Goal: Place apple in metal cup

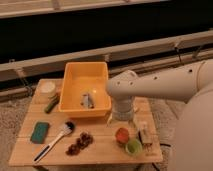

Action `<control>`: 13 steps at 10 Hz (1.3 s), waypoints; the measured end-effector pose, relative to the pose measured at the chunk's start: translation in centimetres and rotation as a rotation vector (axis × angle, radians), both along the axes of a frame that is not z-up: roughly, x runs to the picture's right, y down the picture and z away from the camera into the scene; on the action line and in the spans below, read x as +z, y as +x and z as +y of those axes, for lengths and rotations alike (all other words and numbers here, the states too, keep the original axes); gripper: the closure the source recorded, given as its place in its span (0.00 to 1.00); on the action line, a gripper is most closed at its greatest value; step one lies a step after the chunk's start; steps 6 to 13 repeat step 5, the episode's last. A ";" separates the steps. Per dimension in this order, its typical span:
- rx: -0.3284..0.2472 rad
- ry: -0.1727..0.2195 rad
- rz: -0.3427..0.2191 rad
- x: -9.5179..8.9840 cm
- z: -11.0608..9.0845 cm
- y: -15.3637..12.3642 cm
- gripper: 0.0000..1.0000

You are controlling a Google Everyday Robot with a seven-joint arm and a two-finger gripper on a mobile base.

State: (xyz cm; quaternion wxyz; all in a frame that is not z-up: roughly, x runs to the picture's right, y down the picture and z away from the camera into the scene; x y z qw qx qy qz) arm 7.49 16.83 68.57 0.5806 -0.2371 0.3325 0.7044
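One round apple (122,134) below gripper (123,121).

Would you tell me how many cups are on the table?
1 clearly: the green cup at the table's front right, beside the apple. Another may be hidden under the apple, just below the claw.

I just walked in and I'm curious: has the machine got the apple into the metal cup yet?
Nearly, it seems. The gripper hangs right above the apple, which sits low beside the green cup, possibly inside the metal cup, though that cup cannot be made out. Left: confirm the drop and lift the arm away.
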 end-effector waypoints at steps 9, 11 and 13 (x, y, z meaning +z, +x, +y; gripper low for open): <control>0.008 0.053 -0.062 -0.3 -2.5 -1.7 0.20; 0.008 0.053 -0.062 -0.3 -2.5 -1.7 0.20; 0.008 0.053 -0.062 -0.3 -2.5 -1.7 0.20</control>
